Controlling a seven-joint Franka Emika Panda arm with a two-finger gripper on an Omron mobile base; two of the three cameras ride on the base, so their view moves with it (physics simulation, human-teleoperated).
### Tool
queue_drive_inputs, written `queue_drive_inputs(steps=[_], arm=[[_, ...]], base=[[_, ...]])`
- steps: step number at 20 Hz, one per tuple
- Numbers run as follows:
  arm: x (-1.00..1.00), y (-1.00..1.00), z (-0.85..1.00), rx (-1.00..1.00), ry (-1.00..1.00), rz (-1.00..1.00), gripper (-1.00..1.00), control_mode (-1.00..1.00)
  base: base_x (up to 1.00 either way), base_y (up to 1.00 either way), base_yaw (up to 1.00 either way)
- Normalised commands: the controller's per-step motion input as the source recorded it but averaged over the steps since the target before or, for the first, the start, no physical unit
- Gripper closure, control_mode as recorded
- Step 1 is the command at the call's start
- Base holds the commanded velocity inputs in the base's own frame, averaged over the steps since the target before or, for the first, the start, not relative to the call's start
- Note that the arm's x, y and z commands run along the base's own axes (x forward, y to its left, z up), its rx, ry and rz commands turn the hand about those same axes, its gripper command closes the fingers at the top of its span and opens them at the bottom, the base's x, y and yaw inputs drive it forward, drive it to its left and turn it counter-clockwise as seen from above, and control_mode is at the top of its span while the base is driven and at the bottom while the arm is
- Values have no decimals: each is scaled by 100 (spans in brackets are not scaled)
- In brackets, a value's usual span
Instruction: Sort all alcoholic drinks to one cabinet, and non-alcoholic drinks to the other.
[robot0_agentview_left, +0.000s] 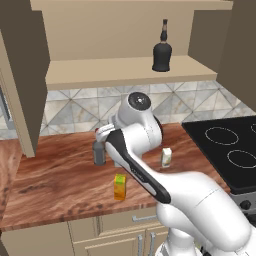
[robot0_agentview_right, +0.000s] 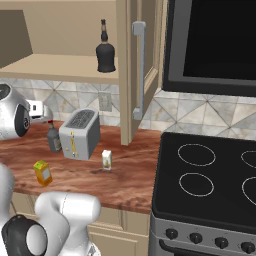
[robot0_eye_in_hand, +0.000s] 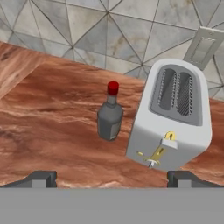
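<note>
The fingers are standing wide apart with nothing between them, looking down on the wooden worktop from above.

The slim grey glass bottle with a red cap is standing upright on the worktop, just beside the white toaster and apart from the fingers. In the right base view this bottle is sitting just left of the toaster, close to the tiled backsplash. In the left base view the bottle is partly hidden by the arm.

The squat black bottle with a thin neck is standing upright on the pale shelf of the wider tan cabinet, whose door is hanging open; in the right base view it is sitting near the shelf's right end.

The orange-yellow carton is standing near the front edge of the worktop. The small white-cream carton is standing further right, toward the black stovetop. In the right base view the orange-yellow carton and the white-cream carton are standing well apart, both in front of the toaster.

A long grey bar handle is showing on the open cabinet door.
</note>
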Motion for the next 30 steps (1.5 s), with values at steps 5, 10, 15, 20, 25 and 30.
queue_drive_inputs(steps=[5, 10, 15, 20, 25, 30], arm=[[21, 9, -16, 0, 0, 0, -100, -100], [22, 8, -14, 0, 0, 0, -100, -100], [18, 5, -8, 0, 0, 0, -100, -100], [15, 4, -10, 0, 0, 0, -100, -100], [18, 5, -15, 0, 0, 0, -100, -100], [20, 6, -16, 0, 0, 0, -100, -100]], base=[[0, 0, 0], [0, 0, 0], [0, 0, 0], [0, 0, 0], [0, 0, 0], [0, 0, 0]])
